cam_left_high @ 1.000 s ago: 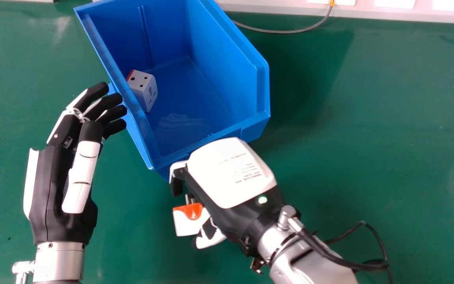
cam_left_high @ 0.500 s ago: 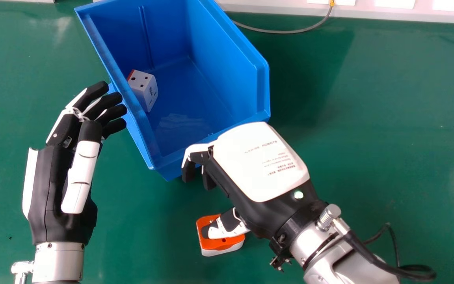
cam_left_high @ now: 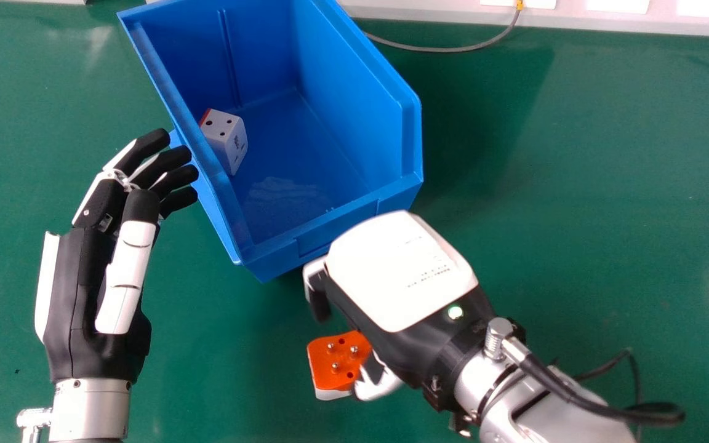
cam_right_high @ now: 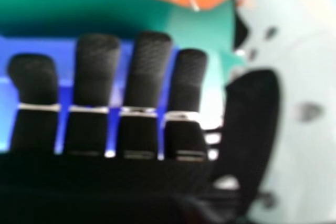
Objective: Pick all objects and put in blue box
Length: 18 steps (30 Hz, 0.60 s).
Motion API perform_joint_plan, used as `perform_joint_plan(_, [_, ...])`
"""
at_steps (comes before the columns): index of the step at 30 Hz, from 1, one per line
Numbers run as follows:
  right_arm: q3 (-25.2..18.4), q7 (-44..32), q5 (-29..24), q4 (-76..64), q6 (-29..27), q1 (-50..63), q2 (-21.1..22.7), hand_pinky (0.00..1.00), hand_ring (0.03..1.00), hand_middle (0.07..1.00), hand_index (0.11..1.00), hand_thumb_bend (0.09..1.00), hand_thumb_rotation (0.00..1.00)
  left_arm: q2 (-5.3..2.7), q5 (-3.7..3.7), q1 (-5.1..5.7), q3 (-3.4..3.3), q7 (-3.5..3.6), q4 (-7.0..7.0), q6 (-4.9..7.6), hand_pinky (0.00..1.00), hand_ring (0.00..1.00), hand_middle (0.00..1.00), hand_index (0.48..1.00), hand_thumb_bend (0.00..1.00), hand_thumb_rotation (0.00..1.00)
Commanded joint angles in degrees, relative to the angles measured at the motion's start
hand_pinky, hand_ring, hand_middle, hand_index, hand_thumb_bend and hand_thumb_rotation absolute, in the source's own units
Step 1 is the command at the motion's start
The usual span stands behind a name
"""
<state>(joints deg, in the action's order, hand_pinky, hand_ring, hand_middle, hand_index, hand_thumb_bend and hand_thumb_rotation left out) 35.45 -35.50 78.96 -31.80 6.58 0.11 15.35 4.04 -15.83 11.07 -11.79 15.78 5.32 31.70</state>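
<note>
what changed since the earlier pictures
The right hand moved to the view's right and seems to have let go of the orange-and-white adapter, which now lies prongs up, farther right and nearer the robot. The left hand, blue box and white block inside stayed put.

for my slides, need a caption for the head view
Right hand beside an orange plug; a white block in the blue box.

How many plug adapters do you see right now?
2. One orange-and-white adapter lies on the green table by the right robot hand, pins up; one white adapter sits in the blue box, near its left side. Another could be hidden under the hand.
</note>
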Motion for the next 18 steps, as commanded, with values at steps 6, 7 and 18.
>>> perform_joint_plan(6, [-1.10, -14.41, 6.37, -4.03, 0.17, -2.05, -4.03, 0.20, 0.295, 0.424, 0.530, 0.543, 0.03, 0.34, -0.20, 0.08, -0.12, 0.07, -1.98, -0.10, 0.75, 0.77, 0.78, 0.790, 0.71, 0.73])
perform_joint_plan(7, [-1.20, -15.43, 6.73, -4.06, 0.05, -2.18, -4.33, 0.20, 0.295, 0.424, 0.530, 0.543, 0.03, 0.28, -0.14, 0.09, -0.11, -0.06, -2.18, -0.29, 0.75, 0.77, 0.78, 0.790, 0.71, 0.73])
perform_joint_plan(18, [-3.01, -18.38, 7.23, -4.51, -1.22, -2.00, -6.66, 0.38, 0.493, 0.593, 0.666, 0.681, 0.12, 0.54, -0.96, -0.47, -0.86, 1.16, -0.16, 0.18, 0.75, 0.77, 0.78, 0.789, 0.70, 0.72])
